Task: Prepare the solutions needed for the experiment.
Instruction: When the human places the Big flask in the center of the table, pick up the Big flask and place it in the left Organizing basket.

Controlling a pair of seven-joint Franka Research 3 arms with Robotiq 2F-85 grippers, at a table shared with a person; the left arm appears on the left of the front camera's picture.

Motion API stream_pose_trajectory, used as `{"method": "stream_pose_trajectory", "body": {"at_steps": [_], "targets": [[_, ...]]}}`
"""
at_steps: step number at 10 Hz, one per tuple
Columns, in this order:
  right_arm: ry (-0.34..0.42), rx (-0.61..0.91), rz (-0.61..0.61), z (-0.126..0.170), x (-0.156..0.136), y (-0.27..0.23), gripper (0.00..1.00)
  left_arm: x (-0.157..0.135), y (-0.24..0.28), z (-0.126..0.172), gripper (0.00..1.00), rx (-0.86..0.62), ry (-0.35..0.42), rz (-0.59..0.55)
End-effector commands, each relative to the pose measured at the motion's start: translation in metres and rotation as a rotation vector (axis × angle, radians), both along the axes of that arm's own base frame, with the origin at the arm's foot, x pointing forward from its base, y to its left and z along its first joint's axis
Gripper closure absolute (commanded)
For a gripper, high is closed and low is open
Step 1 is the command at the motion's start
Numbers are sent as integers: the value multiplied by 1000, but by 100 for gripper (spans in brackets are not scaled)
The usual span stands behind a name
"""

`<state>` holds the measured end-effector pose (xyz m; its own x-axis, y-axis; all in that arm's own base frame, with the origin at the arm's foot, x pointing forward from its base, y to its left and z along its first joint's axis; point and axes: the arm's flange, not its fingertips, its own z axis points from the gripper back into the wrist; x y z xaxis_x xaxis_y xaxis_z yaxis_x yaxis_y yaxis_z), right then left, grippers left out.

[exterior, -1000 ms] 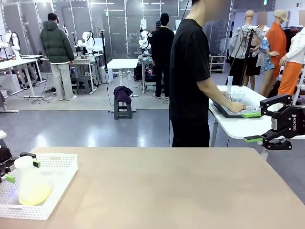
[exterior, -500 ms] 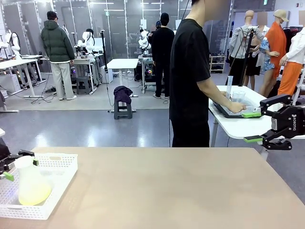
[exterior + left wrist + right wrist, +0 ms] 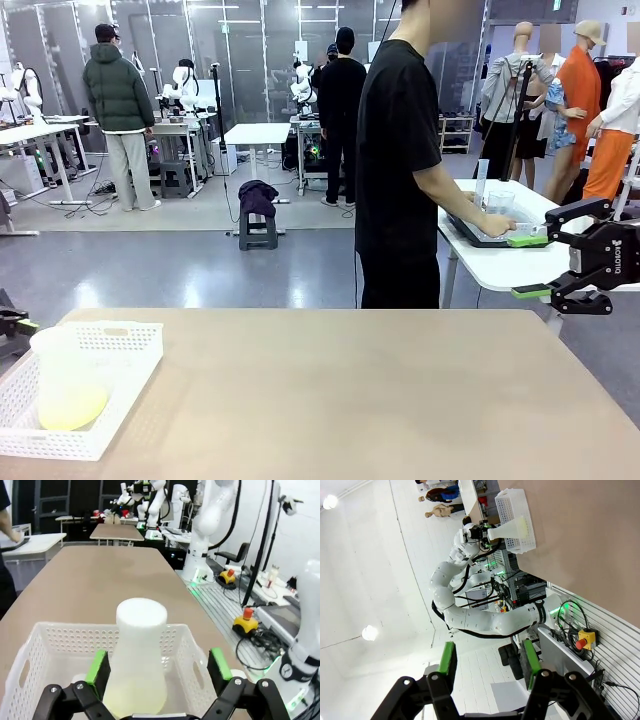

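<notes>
A long tan table fills the foreground. At its near left corner a white basket holds the flask of pale yellow-green solution. The left gripper has drawn back from the flask, jaws wide, not touching. The right gripper hangs empty, jaws part-open, off the right edge. A knock could tip the flask.

The left black two-finger gripper with green pads has its jaws spread wide, fingertips drawn back from the translucent whitish plastic flask without touching it. The right black two-finger gripper with green pads hovers off the beige table's far right corner, fingers pointing toward picture left, jaws partly apart, nothing between them.
</notes>
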<state>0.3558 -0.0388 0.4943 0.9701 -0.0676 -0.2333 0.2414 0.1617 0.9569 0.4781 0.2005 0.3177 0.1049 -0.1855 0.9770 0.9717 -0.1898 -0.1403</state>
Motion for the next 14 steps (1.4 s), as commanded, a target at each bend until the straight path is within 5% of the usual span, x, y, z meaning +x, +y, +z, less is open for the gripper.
{"method": "stream_pose_trajectory", "body": {"at_steps": [1, 3, 5, 8, 14], "targets": [[2, -3, 6, 3, 1, -1, 34, -16, -16, 28, 0, -33, 172, 77], [2, -3, 6, 3, 1, -1, 34, -24, -39, 52, 0, -73, 414, 164], [2, -3, 6, 3, 1, -1, 34, -34, -60, 73, 0, 38, 561, 273], [2, -3, 6, 3, 1, -1, 34, -49, -59, 106, 0, -82, 897, 256], [2, -3, 6, 3, 1, -1, 34, -81, -62, 121, 0, -41, 1175, 200]]}}
